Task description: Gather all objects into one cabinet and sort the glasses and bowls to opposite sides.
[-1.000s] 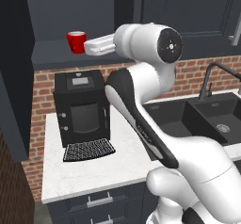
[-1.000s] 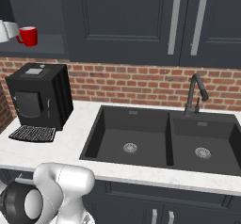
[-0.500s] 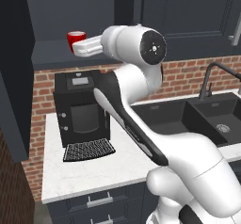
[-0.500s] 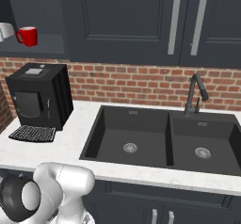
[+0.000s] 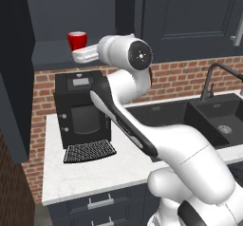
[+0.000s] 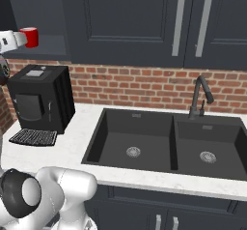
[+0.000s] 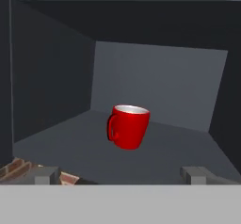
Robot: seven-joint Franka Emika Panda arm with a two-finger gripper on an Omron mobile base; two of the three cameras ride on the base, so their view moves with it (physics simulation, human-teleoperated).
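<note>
A glossy red mug [image 5: 77, 41] stands upright on the floor of an open dark wall cabinet [image 5: 50, 49] above the coffee machine. In the hand view the red mug [image 7: 129, 126] sits straight ahead, handle to its left, a short way beyond my gripper [image 7: 121, 175]. My gripper [image 5: 76, 56] is open and empty, its fingers spread wider than the mug, just in front of the cabinet's opening. From the right base view the mug [image 6: 30, 36] is at the far left. The bowls are out of view.
A black coffee machine [image 5: 83, 108] stands on the white counter [image 5: 95, 173] below the open cabinet, whose door [image 5: 14, 78] hangs open at the left. A double black sink [image 6: 159, 144] with a faucet [image 6: 200, 96] lies to the right. Closed cabinet doors with grey bar handles [image 6: 177, 21] hang above the sink.
My arm has swung left and the hand has moved closer to the red mug. The mug has not moved and the jaws stay wide.
</note>
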